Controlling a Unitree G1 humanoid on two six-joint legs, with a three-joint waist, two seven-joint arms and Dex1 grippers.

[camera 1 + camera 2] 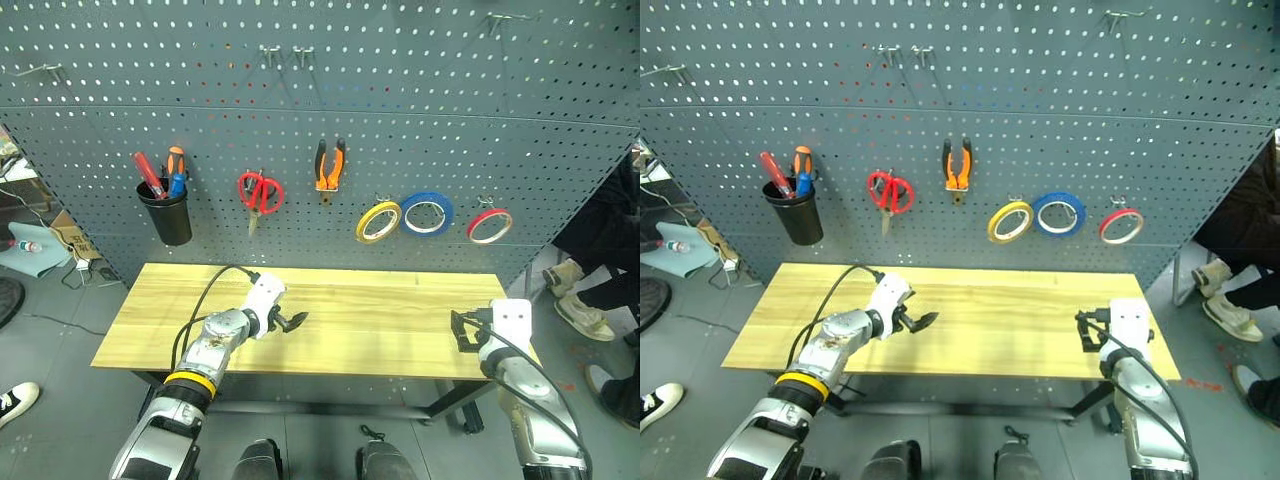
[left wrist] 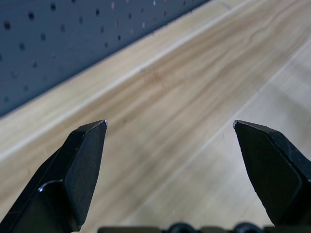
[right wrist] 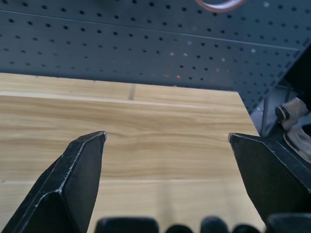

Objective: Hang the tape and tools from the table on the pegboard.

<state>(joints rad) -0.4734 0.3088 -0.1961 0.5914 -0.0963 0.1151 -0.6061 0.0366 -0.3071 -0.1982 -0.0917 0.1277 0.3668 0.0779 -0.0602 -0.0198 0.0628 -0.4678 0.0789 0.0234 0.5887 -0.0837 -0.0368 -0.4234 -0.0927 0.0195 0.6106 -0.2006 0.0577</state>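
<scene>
Two end effectors hang low over your table [image 1: 360,330], and both are wide open with nothing in them. Your left end effector [image 1: 292,322] is over the left half of the wooden top. Your right end effector [image 1: 462,332] is near the right end, close to the front edge. In each wrist view you can see the two black fingers [image 2: 80,170] spread far apart, with bare wood between them.

Your task things are all up on the pegboard [image 1: 450,110]. The yellow tape [image 1: 378,221] hangs on a hook, just left of a blue tape roll [image 1: 427,213]. A red tape roll [image 1: 489,225] hangs to the right of the blue one. The orange-and-black pliers [image 1: 329,167] hang near the middle of the board. The red-handled scissors [image 1: 259,194] hang to the left of the pliers. Further left, a black cup [image 1: 168,212] is fixed to the board. The blue-handled screwdriver [image 1: 176,184] stands in that cup with a red-handled tool.

A person's shoes [image 1: 575,290] show at the far right, beside the table.
</scene>
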